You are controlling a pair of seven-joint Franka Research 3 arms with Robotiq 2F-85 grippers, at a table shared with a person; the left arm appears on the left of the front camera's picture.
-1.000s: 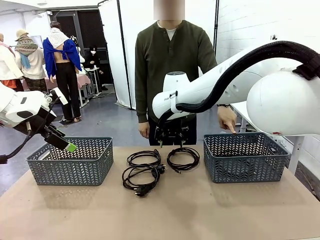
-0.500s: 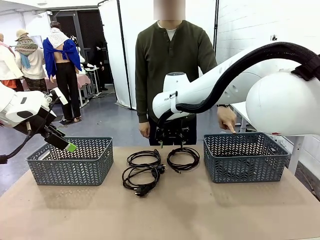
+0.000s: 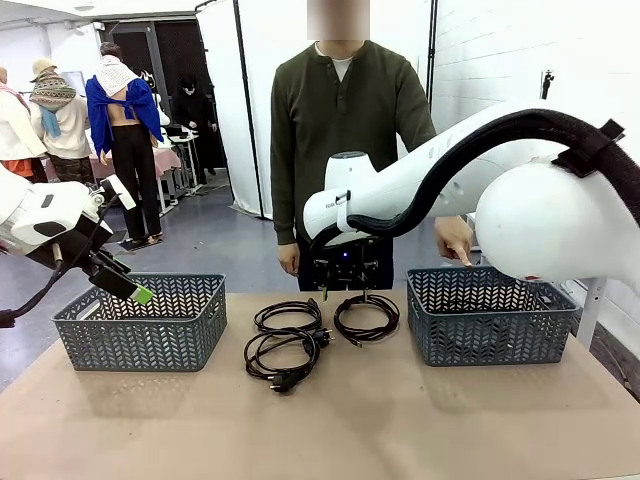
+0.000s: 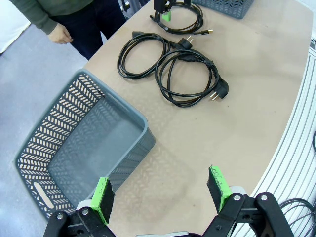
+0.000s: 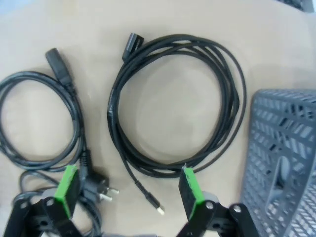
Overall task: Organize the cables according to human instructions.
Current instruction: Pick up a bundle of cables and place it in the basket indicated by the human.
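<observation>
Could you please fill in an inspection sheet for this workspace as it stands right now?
Surface: tan table, carrying just the job's things.
Job's things: three coiled cables lie between two grey baskets: back-left cable, front cable, right cable; left basket, right basket.
Clutter: nothing seen.
Grippers: left gripper open, raised near the left basket; right gripper open, above the right cable.
Cables: black hose runs along the right arm.
Surroundings: person at the far side, hand pointing at the right basket.
</observation>
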